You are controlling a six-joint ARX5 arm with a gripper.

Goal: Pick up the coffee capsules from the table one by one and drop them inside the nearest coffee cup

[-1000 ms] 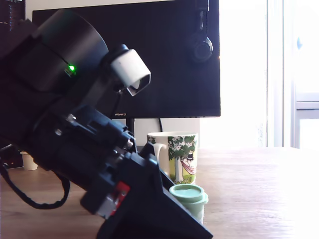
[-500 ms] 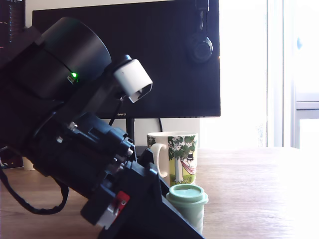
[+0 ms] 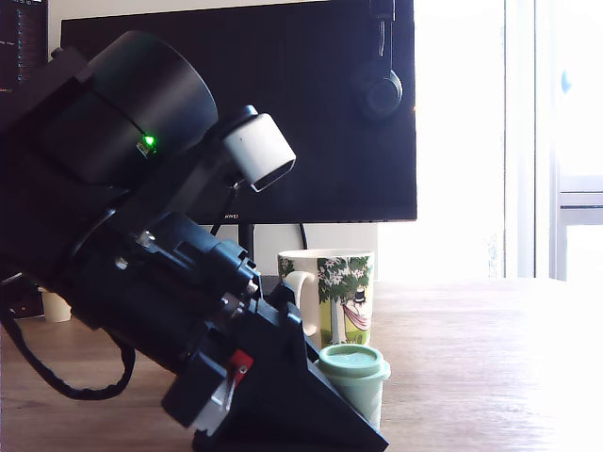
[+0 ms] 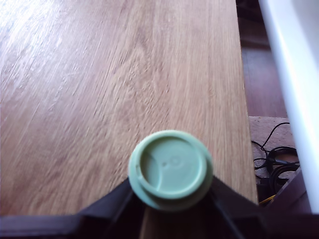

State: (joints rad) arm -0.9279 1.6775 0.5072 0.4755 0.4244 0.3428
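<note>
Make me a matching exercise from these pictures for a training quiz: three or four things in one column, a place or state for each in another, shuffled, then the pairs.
Things:
1. mint-green lidded cup
2. mug
3. headphones
4. gripper

Places or states:
A. hanging on the dark monitor
B. standing on the table behind the lidded cup in the exterior view
C. closed around the lidded cup
D. held between two dark fingers

Pairs: 1-D, 2-B, 3-A, 4-C

i see a matt mint-green plastic lidded cup, smooth on top. the table [image 4: 99, 99] looks like brown wood grain with a soft sheen. the mug [image 3: 341, 294] seems glossy printed ceramic, the gripper [image 4: 169, 199] matt black plastic.
</note>
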